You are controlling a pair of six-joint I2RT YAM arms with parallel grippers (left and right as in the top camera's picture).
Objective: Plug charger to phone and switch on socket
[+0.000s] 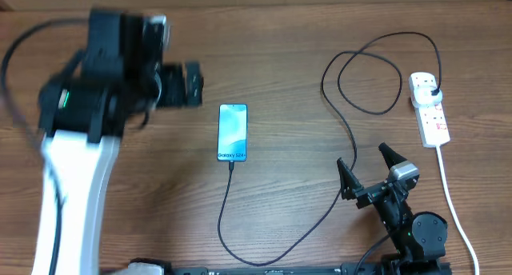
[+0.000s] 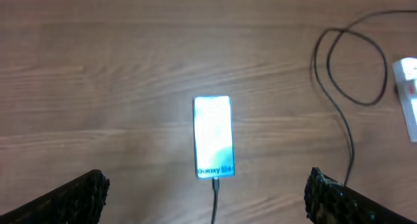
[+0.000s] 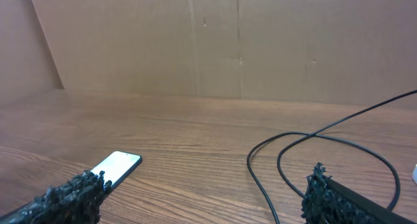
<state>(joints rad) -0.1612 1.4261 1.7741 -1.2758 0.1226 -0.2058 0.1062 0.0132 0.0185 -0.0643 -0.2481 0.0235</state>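
Phone (image 1: 233,131) mid-bench, charger (image 2: 214,201) tip apparently seated in its near end. Left pincer (image 1: 190,85) and right pincer (image 1: 362,157) both spread, empty. Step in hand, likely: the left pincer draws back; the right pincer stays still.

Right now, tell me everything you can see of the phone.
The phone is a slim rectangle with a black edge, its screen lit light blue-teal with small dark text at the near end. It lies flat, screen up, on the wooden table. The charger joins its near end; nothing else touches it.
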